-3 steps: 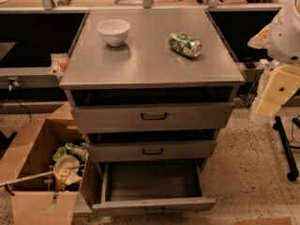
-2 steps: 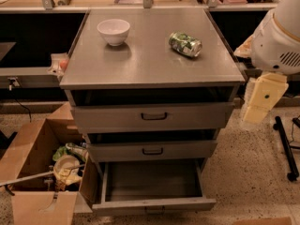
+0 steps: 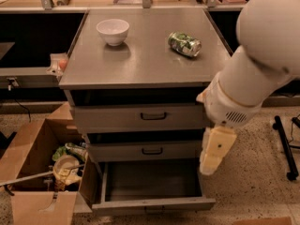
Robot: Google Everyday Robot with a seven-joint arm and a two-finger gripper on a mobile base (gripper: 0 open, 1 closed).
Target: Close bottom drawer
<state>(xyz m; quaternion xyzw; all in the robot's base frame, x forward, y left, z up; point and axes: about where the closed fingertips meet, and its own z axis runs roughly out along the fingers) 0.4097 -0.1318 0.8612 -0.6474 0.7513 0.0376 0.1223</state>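
Observation:
The bottom drawer (image 3: 154, 204) is the lowest of three grey cabinet drawers. It stands pulled out toward me, a wide shallow tray with a thin low front panel, and its inside looks empty. The two drawers above, the top one (image 3: 140, 117) and the middle one (image 3: 145, 151), each have a black handle and stick out slightly. My white arm reaches in from the upper right. The cream gripper (image 3: 213, 154) hangs down at the cabinet's right side, level with the middle drawer and above the bottom drawer's right edge. It holds nothing that I can see.
A white bowl (image 3: 112, 31) and a green can (image 3: 184, 43) lying on its side rest on the cabinet top (image 3: 140, 64). An open cardboard box (image 3: 42, 172) with rubbish stands on the floor at the left. A black stand leg (image 3: 286, 149) is at the right.
My arm has swung in from the right and down, so it now covers the cabinet's right edge. The gripper has come lower, beside the middle drawer. The drawers have not moved.

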